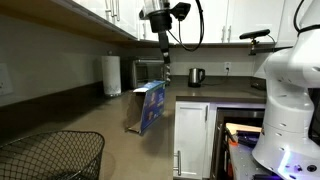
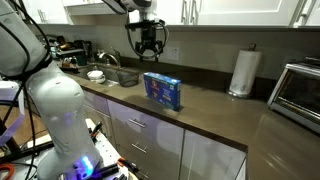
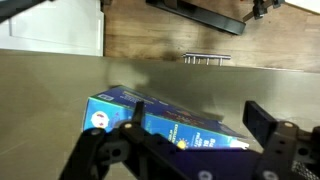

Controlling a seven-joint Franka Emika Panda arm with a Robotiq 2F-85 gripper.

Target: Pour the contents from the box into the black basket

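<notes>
Wrist view shows the box (image 3: 150, 118) upright beneath the fingers (image 3: 262, 122), which hang spread wide and empty.

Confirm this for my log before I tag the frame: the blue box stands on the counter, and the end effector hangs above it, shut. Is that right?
Not quite. The end effector is open, not shut: an exterior view shows its fingers spread apart, and the wrist view agrees. The rest holds: the box stands on the counter, with the end effector above it.
</notes>
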